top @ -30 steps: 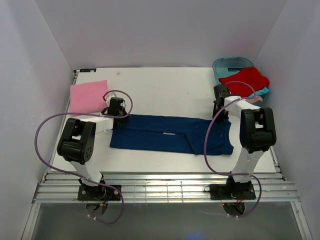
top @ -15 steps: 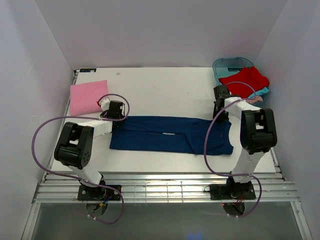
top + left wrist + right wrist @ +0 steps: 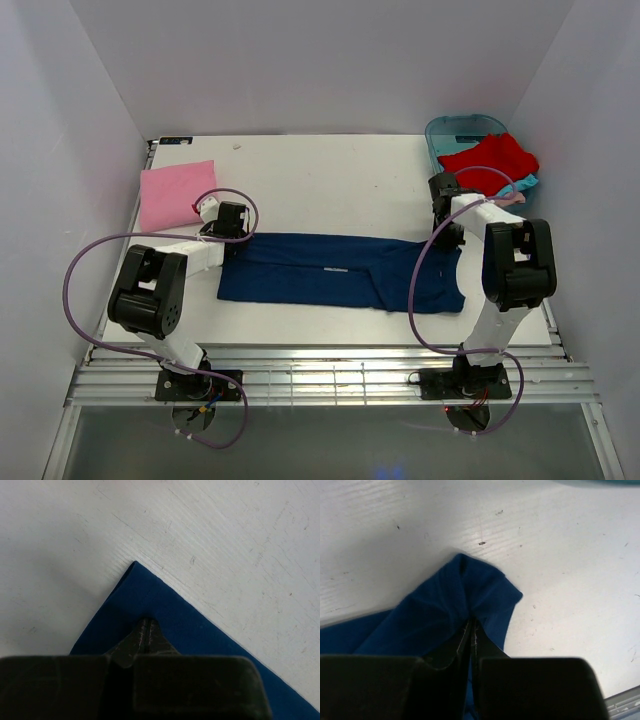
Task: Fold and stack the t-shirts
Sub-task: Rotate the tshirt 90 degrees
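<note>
A navy blue t-shirt (image 3: 340, 272) lies across the middle of the table as a long folded strip. My left gripper (image 3: 237, 236) is at its far left corner, fingers shut on the navy cloth (image 3: 150, 600) in the left wrist view, tips (image 3: 145, 624) just behind the corner. My right gripper (image 3: 450, 238) is at the far right corner, shut on the cloth (image 3: 445, 605), which bunches up to its tips (image 3: 471, 622). A folded pink t-shirt (image 3: 177, 193) rests at the far left. A red t-shirt (image 3: 490, 160) is heaped in the tub.
The teal plastic tub (image 3: 455, 130) stands at the far right corner, close behind my right wrist. White walls close in the table on three sides. Purple cables loop beside both arms. The metal rail with the arm bases runs along the near edge.
My left arm has swung its elbow out to the left and lower. The navy t-shirt has shifted slightly left, and its right end has drawn in a little.
</note>
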You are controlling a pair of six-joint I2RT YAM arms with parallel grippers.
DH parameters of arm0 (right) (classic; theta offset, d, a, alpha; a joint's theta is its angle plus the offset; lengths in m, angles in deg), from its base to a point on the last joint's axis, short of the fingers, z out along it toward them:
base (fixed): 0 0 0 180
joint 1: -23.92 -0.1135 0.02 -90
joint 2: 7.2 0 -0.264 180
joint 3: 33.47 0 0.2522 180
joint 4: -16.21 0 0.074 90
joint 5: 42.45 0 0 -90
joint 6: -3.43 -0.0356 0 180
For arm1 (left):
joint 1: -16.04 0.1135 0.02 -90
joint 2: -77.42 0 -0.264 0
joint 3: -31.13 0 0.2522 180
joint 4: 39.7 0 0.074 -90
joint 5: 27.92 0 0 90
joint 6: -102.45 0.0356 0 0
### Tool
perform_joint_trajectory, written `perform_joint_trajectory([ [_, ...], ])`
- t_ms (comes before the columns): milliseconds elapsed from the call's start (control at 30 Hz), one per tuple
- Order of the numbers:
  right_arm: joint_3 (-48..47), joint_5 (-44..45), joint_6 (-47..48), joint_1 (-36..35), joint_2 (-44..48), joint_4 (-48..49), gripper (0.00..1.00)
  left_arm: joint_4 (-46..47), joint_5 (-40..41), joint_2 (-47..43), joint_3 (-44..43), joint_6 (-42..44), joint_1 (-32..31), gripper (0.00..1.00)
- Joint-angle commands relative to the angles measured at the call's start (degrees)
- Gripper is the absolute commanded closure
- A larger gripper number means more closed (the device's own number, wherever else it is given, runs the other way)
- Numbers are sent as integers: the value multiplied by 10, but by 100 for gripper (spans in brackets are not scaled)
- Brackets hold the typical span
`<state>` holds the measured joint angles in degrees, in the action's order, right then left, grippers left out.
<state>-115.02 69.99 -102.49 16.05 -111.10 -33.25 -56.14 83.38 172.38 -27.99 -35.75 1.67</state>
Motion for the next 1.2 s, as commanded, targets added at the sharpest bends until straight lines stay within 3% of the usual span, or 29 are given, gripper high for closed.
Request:
perform_joint_trajectory([
  [0, -31, 24, 10, 5, 10, -26, 92, -79, 18, 14, 21, 22, 10, 100],
  [267, -95, -10, 13, 6, -77, -28, 92, -79, 14, 14, 12, 31, 10, 100],
  [800, -76, -63, 6, 6, -53, -3, 92, -68, -7, 20, 7, 49, 10, 100],
  [1033, -61, -70, 0, 6, -104, 5, 92, -80, -4, 16, 9, 44, 9, 100],
  [1167, -110, -71, 2, 6, -148, -9, 92, -95, 6, 9, 14, 30, 9, 100],
])
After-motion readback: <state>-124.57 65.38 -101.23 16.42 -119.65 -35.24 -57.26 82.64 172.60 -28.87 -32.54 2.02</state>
